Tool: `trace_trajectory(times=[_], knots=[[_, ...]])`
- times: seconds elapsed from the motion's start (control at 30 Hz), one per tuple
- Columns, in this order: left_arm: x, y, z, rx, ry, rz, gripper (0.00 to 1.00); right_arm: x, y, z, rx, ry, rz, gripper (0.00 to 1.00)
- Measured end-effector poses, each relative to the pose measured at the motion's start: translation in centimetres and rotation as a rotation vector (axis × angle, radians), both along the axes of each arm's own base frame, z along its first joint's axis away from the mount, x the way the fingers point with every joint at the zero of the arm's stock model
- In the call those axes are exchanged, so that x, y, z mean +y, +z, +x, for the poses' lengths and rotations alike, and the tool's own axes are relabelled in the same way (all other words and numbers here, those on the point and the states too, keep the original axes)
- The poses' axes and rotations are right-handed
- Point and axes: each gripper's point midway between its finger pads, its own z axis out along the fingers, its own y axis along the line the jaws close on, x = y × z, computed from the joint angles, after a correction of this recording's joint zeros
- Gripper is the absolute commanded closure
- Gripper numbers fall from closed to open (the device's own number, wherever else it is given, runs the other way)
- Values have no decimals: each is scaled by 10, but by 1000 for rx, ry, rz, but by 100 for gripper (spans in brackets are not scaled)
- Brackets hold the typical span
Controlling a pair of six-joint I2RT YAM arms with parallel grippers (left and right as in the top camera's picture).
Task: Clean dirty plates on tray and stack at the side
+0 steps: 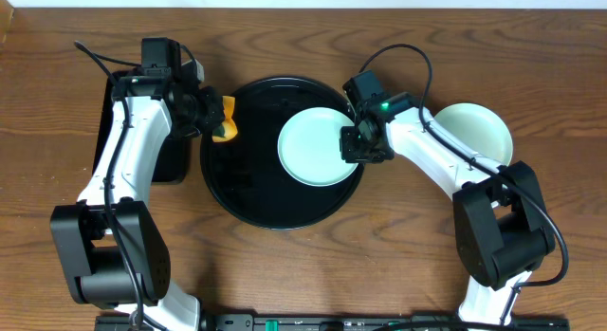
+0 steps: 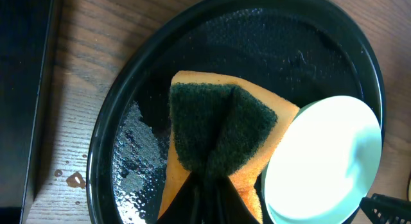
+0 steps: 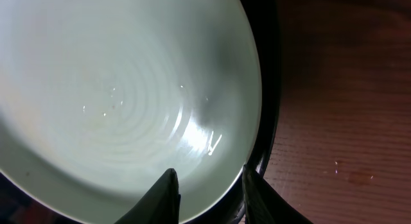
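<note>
At ten o'clock on the tray (image 1: 256, 191), the left pincer (image 1: 211, 118) clamped a sponge (image 1: 226, 120) tight — at three o'clock the right pincer (image 1: 357, 146) stood part-open astride the rim of a mint plate (image 1: 311, 146).

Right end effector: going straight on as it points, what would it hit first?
Probably the rim of the mint plate, lying between the open fingers of the right end effector; depth is unclear.

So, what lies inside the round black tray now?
One pale mint plate lies on its right half; the left gripper holds a scouring sponge over its left rim. The tray floor under the plate is covered.
</note>
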Motion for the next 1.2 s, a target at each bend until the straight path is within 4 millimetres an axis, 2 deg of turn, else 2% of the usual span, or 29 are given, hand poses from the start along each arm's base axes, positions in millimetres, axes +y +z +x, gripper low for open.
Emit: trace_trajectory(times=[0.43, 0.63, 1.03, 1.2], knots=[[0, 0, 0, 0, 0, 0, 93, -10, -2, 5, -25, -40, -58, 70], [0, 0, 0, 0, 0, 0, 93, -6, -12, 6, -25, -30, -68, 71], [0, 0, 0, 0, 0, 0, 93, 1, -13, 14, -56, -36, -55, 79], [0, 0, 0, 0, 0, 0, 92, 14, -30, 10, -39, -27, -52, 78]])
